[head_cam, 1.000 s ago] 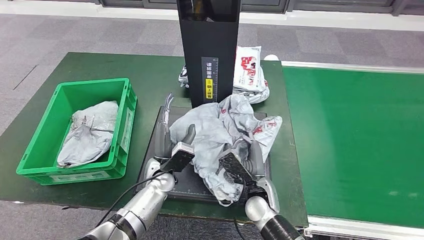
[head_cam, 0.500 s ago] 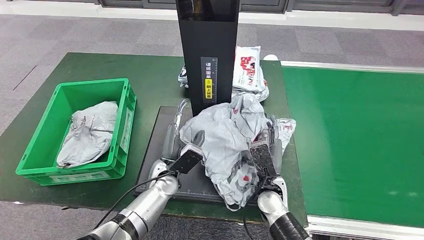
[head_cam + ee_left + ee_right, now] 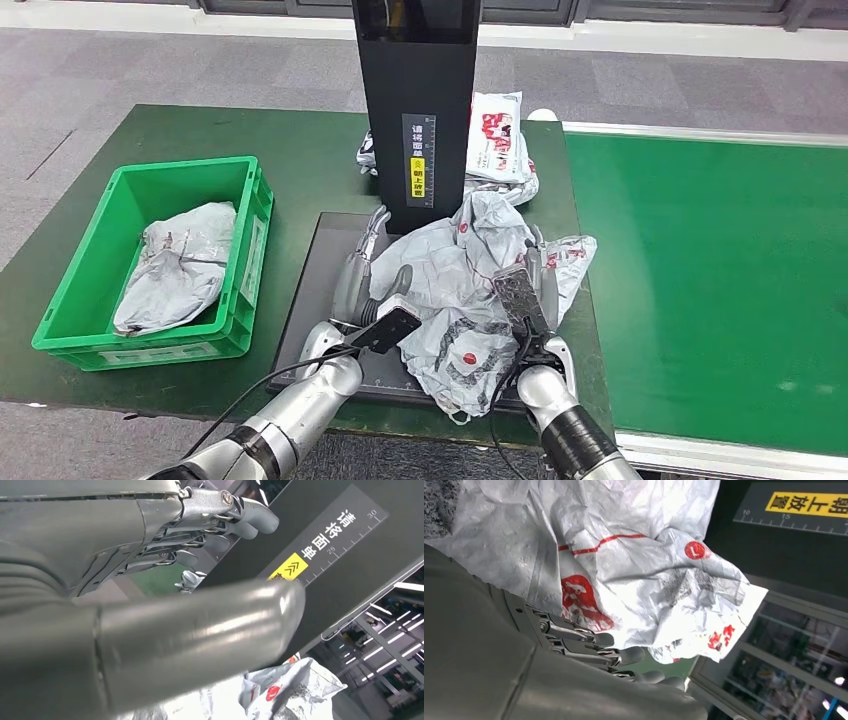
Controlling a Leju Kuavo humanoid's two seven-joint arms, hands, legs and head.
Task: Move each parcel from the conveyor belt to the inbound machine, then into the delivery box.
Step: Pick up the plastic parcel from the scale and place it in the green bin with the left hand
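Head view gives us the green conveyor belt (image 3: 720, 290) as the largest thing, running along the right of the dark green table (image 3: 200, 140). We take the inbound machine (image 3: 415, 110), a black upright column with a yellow label, as our landmark; its flat black platform (image 3: 310, 290) lies at its foot. Left of the machine sits the green delivery box (image 3: 255, 215), with one grey parcel (image 3: 175, 265) lying inside. On the platform, just in front of the column, rests a crumpled grey parcel with red marks (image 3: 460, 300). Behind the column, on its right side, we see a white parcel with red print (image 3: 497, 135) lying on the table. Our left hand (image 3: 365, 285) stands at the crumpled parcel's left edge, fingers straight and close together, and we cannot tell whether they touch the bag. Our right hand (image 3: 535, 290) is against the parcel's right side, fingers extended alongside the plastic; we cannot tell whether they grip it.
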